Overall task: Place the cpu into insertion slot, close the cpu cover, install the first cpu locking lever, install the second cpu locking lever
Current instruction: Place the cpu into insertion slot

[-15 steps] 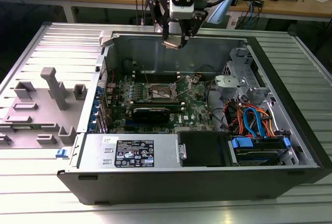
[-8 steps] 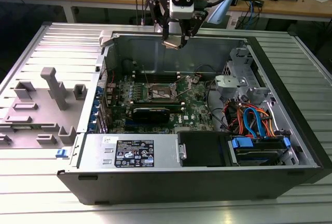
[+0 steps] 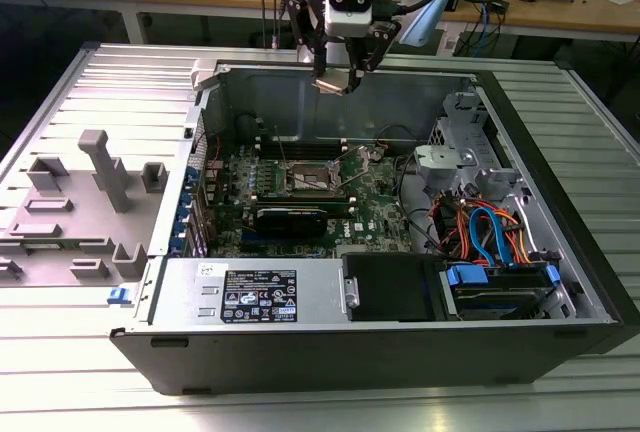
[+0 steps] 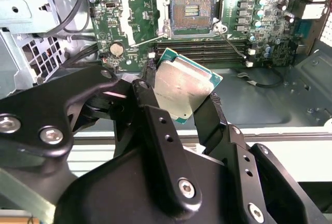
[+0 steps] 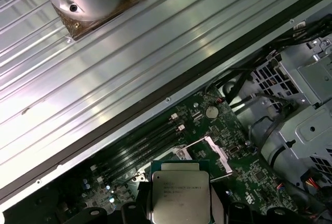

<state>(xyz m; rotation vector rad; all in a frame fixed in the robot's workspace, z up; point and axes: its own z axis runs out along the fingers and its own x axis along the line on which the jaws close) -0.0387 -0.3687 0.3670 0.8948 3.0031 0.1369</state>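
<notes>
Counter [image 3: 70,392]: ribbed metal. It carries the case [image 3: 400,362], which lies on its side with the open face up.

Case walls stand all round the board [image 3: 385,214]. In the exterior view the far wall's rim runs just under me. A power supply [image 3: 250,297] lies along the near wall. On the exterior view's right, a drive cage [image 3: 465,162] and a tangle of cables [image 3: 490,232] crowd that side of the board. On the exterior view's left, outside the case, a grey fixture [image 3: 95,187] sits on the counter.

A black card [image 3: 290,217] lies just beside the slot [image 3: 312,180] on its near side. Memory slots [image 4: 202,53] run along its far side.

Slot: faces up, uncovered, contacts showing in the second wrist view. A wire lever [image 4: 231,41] angles off its corner across the memory slots.

My fingers [image 4: 148,105] are clamped on the cpu [image 4: 181,86], one on each of two opposite edges. Its metal top faces both wrist cameras. The cpu sits tilted in the second wrist view. I hold it high near the far wall, well apart from the slot, and it touches nothing but my fingers.
</notes>
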